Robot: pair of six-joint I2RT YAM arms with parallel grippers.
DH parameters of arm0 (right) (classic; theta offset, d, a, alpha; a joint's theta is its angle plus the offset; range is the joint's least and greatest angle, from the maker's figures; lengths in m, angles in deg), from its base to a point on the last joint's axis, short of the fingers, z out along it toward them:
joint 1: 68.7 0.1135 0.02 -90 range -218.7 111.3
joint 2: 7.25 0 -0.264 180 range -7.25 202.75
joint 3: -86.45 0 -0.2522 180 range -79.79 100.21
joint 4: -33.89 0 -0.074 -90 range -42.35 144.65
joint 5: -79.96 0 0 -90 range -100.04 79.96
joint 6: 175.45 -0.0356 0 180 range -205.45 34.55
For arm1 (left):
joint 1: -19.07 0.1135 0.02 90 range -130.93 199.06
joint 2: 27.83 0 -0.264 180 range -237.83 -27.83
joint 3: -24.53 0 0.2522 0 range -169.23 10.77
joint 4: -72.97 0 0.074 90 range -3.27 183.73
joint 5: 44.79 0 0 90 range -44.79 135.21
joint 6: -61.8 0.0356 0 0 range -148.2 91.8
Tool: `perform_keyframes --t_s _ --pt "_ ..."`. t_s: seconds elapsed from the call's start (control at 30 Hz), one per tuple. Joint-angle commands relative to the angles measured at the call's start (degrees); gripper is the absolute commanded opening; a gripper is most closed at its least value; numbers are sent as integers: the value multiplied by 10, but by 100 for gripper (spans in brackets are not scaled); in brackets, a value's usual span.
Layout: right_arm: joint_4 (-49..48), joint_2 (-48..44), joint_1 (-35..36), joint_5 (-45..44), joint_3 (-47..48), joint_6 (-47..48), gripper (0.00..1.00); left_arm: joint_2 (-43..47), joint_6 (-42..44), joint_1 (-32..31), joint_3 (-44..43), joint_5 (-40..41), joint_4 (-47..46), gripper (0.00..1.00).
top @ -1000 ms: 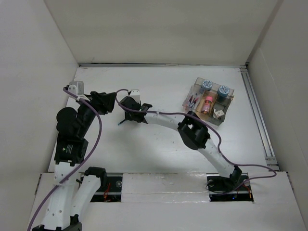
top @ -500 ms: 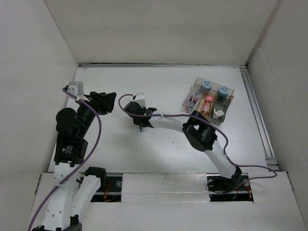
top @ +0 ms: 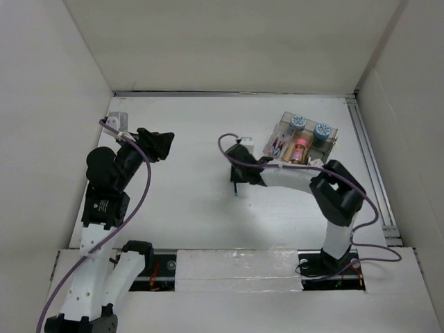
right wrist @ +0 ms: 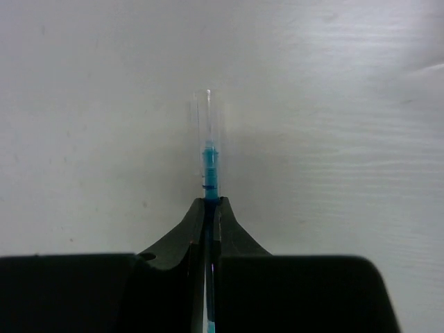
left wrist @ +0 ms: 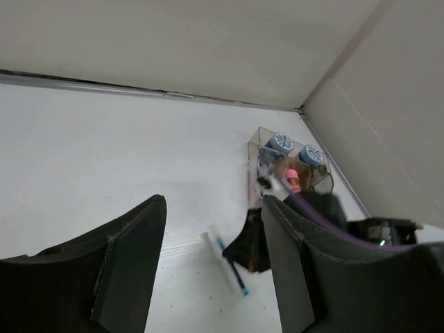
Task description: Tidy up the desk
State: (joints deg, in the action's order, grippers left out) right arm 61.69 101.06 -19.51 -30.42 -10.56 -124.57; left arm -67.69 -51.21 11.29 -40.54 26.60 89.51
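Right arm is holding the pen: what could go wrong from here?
The right gripper pinches the thin pen with much of it sticking out past the fingertips, so it may pivot or slip in transit. The tray already looks crowded; dropping the pen in could knock its contents or leave it hanging over the wall.

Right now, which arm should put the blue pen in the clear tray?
Right. The right gripper is shut on the blue pen, close to the clear tray; the left gripper is open, empty, across the desk.
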Motion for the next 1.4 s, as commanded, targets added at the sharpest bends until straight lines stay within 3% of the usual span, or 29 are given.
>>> perform_keyframes --t_s 0.0,0.23,0.37,0.47,0.8,0.9,1.07,1.2,1.37 --pt "-90 -105 -88 77 -35 -45 0 -21 -3 2 4 -45 -38 54" --pt "-134 -177 -218 59 -67 -74 0 -53 -7 2 3 -74 -45 62" --pt "-147 -135 -316 66 -25 -78 1 -61 -6 2 1 -78 -41 63" --pt "-145 -110 -330 81 -15 -76 1 -68 -2 2 -2 -72 -31 63" --pt "-134 -82 -357 59 -11 -80 16 -79 -2 2 -5 -73 -32 63" --pt "-127 -73 -343 55 0 -82 32 -84 1 2 -5 -71 -30 63" --pt "-113 -82 -324 52 -8 -86 45 -81 2 2 -7 -64 -30 63" --pt "-114 -110 -313 47 -26 -91 48 -78 1 2 -6 -69 -30 64" --pt "-173 -224 -256 30 -71 -73 45 -73 0 2 -5 -74 -30 65"
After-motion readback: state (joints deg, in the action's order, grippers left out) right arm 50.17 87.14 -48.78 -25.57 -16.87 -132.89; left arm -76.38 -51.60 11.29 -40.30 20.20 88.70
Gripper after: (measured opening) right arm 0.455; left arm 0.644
